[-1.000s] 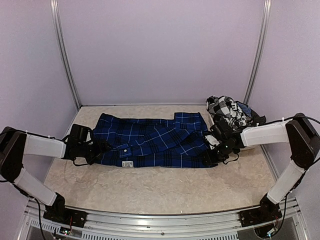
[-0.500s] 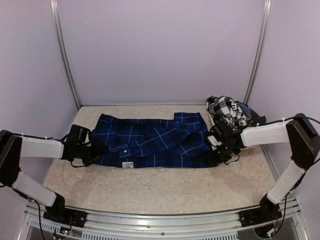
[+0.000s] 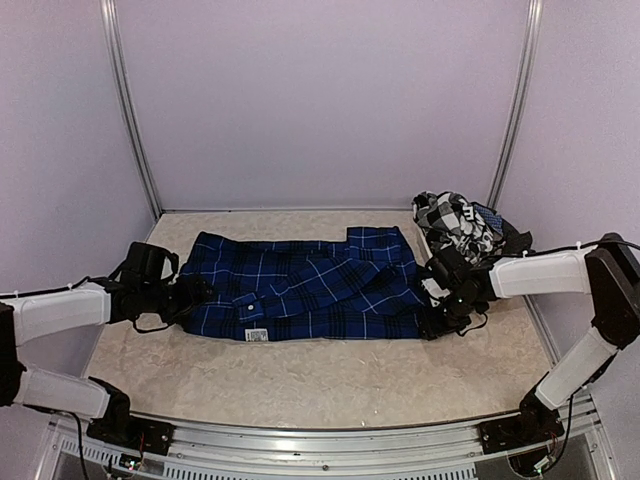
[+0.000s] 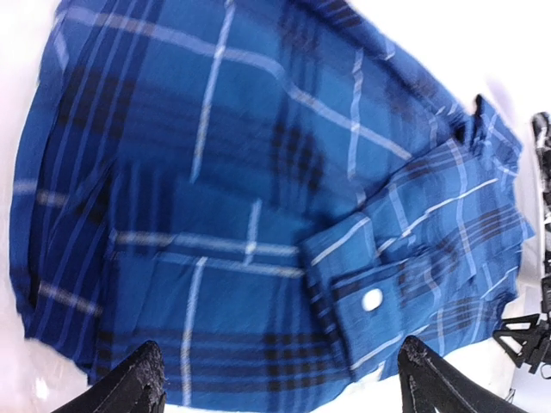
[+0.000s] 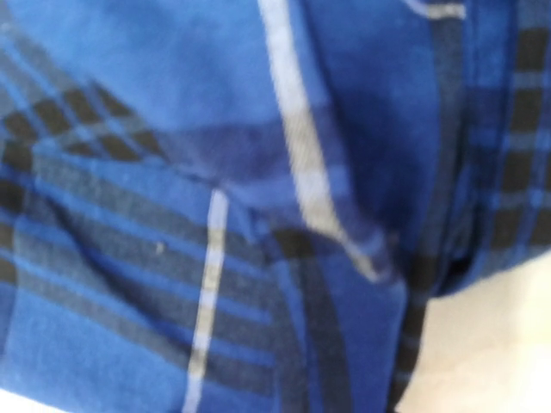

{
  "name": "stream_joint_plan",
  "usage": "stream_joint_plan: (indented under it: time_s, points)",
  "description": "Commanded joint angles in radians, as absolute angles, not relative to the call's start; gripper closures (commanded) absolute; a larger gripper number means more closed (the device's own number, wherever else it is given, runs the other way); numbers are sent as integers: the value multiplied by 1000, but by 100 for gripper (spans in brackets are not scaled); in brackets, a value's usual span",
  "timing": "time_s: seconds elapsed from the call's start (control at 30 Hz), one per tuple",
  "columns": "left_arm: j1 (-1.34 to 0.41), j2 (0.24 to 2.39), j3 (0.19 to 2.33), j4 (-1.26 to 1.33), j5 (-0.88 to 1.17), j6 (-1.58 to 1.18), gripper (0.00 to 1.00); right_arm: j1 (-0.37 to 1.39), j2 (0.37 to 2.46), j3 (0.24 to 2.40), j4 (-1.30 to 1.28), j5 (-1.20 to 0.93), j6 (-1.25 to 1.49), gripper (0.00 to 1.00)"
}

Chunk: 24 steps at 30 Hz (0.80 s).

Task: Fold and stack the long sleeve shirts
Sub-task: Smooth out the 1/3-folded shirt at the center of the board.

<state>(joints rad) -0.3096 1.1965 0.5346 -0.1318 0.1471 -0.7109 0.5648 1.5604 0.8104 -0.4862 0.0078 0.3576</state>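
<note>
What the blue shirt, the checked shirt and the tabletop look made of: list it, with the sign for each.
Blue shirt: woven cloth, likely cotton, matte; it shows soft folds, plaid running through the weave, and a white button.
Black-and-white shirt: cloth too, crumpled in a soft heap; fibre unclear.
Tabletop: looks hard and smooth, with a beige marbled pattern; perhaps laminate or stone-look.

Mottled beige table (image 3: 320, 385) is carrying two garments. The blue plaid shirt (image 3: 300, 285) is lying flat and partly folded across its middle. The black-and-white checked shirt (image 3: 455, 222) is sitting bunched at the far right corner.
</note>
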Motion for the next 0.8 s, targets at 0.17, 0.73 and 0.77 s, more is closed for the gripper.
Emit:
stream_joint_plan:
  time_s: [0.17, 0.73, 0.77]
  points:
    - [-323, 1318, 661, -52, 213, -676, 27, 586, 1548, 859, -523, 2, 349, 51]
    - [-383, 1613, 721, 82, 275, -663, 48, 594, 1545, 854, -518, 2, 347, 51]
    - [-384, 1625, 718, 94, 282, -663, 48, 595, 1547, 855, -516, 2, 348, 51]
